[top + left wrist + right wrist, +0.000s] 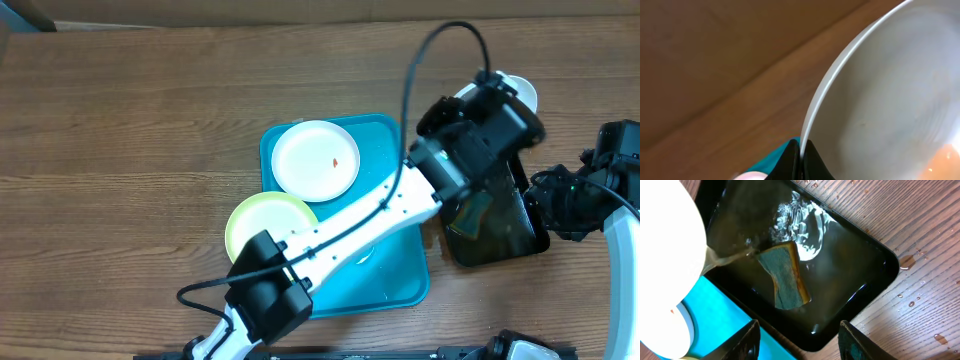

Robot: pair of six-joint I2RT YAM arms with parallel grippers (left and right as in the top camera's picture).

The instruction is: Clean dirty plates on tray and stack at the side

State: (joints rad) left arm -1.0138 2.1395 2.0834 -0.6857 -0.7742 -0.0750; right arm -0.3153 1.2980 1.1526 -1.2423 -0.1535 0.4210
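pinching the rim of a round white plate point(890, 100), the left gripper point(801, 150) holds it by the far edge of a black rectangular tray point(875, 265) of water. this sits just right of the turquoise plastic tray point(400, 290). the right gripper point(800, 345), fingers spread, hangs over the black tray near a green sponge point(787, 277). a second white plate point(316, 158) lies on the turquoise tray's far-left part. a pale yellow-green plate point(265, 220) overlaps its left rim, beside the bare wooden table point(120, 150).

- The bench point(120, 150) is brown wood with plain grain and a matt finish; water drops point(912, 302) bead on it.
- The tray point(400, 272) is smooth turquoise plastic with a slight sheen.
- The black tray point(855, 280) looks glossy and wet, with a white reflection point(800, 222) on the water.
- The sponge point(787, 277) has a rough dark green face and a yellowish porous edge.
- The white plate point(315, 160), yellow-green plate point(262, 220) and held plate point(890, 100) are smooth and hard.
- The left arm shell point(370, 215) is smooth white plastic.
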